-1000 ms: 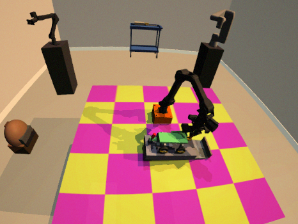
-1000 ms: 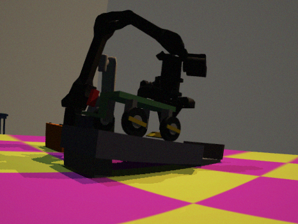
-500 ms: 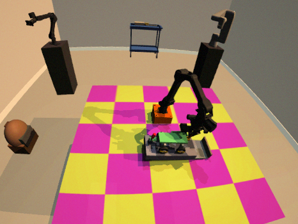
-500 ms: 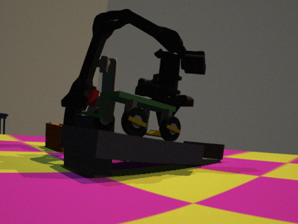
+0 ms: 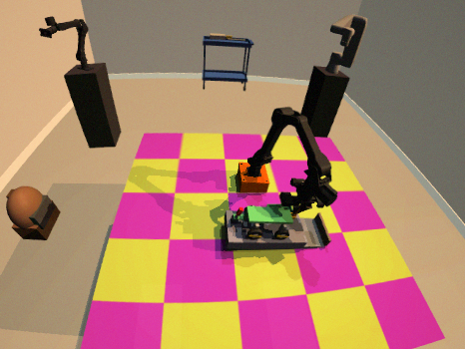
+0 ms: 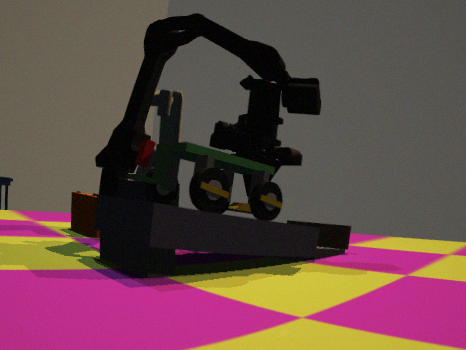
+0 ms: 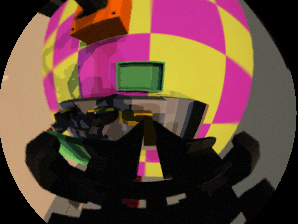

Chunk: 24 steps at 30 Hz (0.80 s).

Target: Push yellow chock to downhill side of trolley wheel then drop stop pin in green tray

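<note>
While gripper [image 5: 295, 212] [image 6: 247, 186] [image 7: 148, 123] grasps yellow chock [image 6: 241, 206] [image 7: 135, 119], trolley [image 5: 269, 214] [image 6: 225, 157] [image 7: 75, 151] stands near on ramp [image 5: 266, 244] [image 6: 235, 232] [image 7: 184, 120]; green tray [image 7: 140, 77] beside ramp.

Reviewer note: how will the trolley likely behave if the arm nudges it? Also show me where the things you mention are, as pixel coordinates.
The trolley [image 5: 269, 214] [image 6: 225, 156] would probably roll downhill readily, since its wheels [image 6: 210, 190] sit on a sloping ramp [image 5: 309, 238] [image 6: 235, 234]. Its flat green top looks stiff, so a push would likely move it whole.
</note>
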### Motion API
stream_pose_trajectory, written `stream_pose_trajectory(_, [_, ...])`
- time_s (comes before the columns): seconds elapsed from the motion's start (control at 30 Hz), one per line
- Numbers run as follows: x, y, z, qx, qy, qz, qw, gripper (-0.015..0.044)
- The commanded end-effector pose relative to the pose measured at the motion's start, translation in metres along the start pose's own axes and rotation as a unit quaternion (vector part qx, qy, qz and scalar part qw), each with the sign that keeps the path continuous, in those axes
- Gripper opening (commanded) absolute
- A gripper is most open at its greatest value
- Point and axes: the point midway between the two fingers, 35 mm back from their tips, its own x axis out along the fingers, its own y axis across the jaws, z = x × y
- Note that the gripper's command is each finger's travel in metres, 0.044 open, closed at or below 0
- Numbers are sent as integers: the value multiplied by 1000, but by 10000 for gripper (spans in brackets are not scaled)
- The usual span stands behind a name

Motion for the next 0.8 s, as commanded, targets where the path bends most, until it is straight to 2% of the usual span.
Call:
stream_pose_trajectory(0.0, [0,0,0,0,0,0,1000,26])
stream_pose_trajectory(0.2, [0,0,0,0,0,0,1000,184])
stream_pose_trajectory(0.37, [-5,0,0,0,-1,1,1000,190])
stream_pose_trajectory(0.77, [-48,-1,1,0,-3,4,1000,190])
